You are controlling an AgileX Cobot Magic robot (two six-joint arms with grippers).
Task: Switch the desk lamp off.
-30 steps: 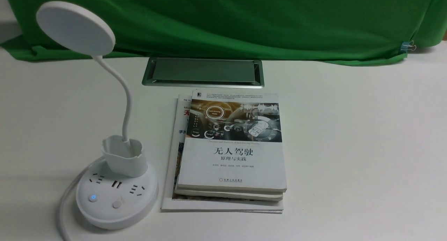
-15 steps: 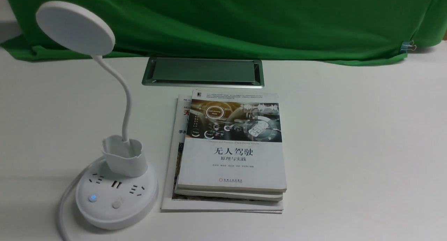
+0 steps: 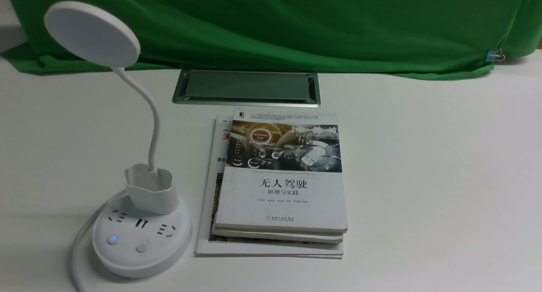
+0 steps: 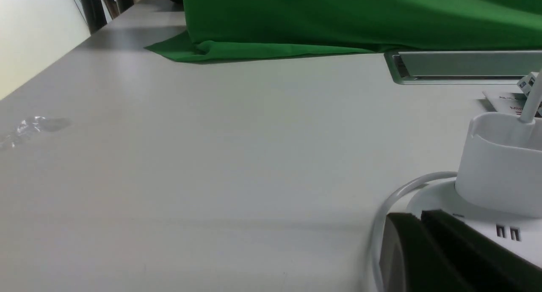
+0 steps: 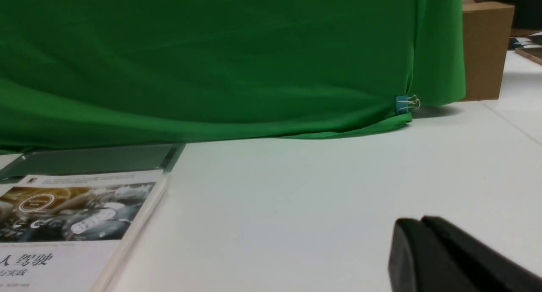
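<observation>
- I've got the desk lamp (image 3: 142, 224) sitting on the white table (image 3: 423, 177), just to the left of the stack of books (image 3: 279, 186), close but not touching it.
- The lamp's flat disc head (image 3: 92, 34) is up high, tilted, above and behind its round base (image 3: 142, 241); the thin neck (image 3: 150, 118) curves down from it into the small cup (image 3: 150, 194) on the base.
- On the base top I see socket slots, and nearer to me two buttons: the left button (image 3: 112, 240) shows a small blue glow, the right button (image 3: 142, 247) is plain white.
- A white cable (image 3: 78, 249) loops off the base on the side away from the books.
- Behind the books there's a metal cable hatch (image 3: 245, 88) set in the table, and behind that a green cloth (image 3: 296, 25) with a blue binder clip (image 3: 493, 56) far over to the right of the books.
- No arm appears in my front view.
- From the left wrist camera I see the left gripper (image 4: 427, 249) as a dark blurred shape right by the lamp base (image 4: 444, 199) and cup (image 4: 499, 165); I cannot tell whether its fingers are parted or closed.
- From the right wrist camera the right gripper (image 5: 427, 254) is a dark shape over bare table, well to the right of the books (image 5: 76, 224); its state I cannot tell either.
</observation>
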